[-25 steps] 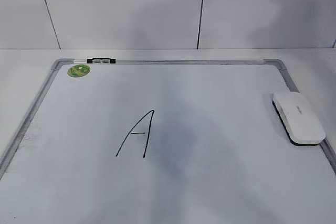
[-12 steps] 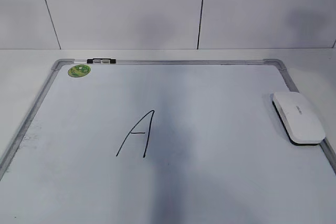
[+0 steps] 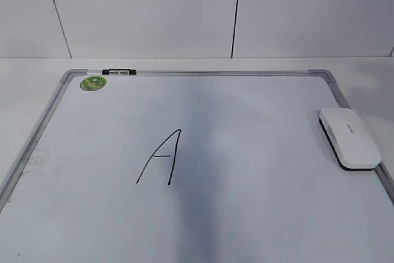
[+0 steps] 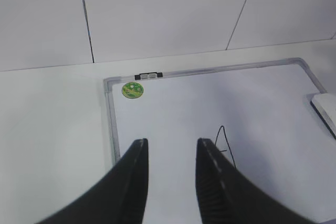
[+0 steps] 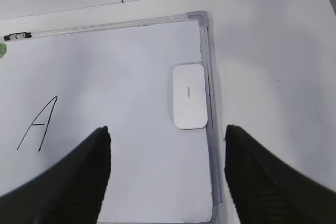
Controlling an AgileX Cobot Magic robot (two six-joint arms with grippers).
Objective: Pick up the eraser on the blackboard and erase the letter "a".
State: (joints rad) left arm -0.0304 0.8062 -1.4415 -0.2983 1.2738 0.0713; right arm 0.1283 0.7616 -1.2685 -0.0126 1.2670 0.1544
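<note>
- Lying flat by blackboard [image 3: 258, 214] right frame: eraser [image 3: 349, 137], untouched.
- Hovering high w/ jaws spread wide: right gripper [image 5: 167, 129].
- Hanging w/ narrow gap, holding nothing: left gripper [image 4: 171, 148].

Bright, even light; soft shadow crosses blackboard [image 3: 258, 214], perhaps an arm's.

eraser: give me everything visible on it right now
The eraser is a white rounded-rectangular block that looks like smooth plastic, with small grey lettering on top and a black layer showing along its lower edge. It lies flat on the blackboard, near the right side, its long side running along the grey frame; in the right wrist view it sits right beside the frame, below the upper right corner. Nothing else touches it, and neither gripper is on it.
</note>
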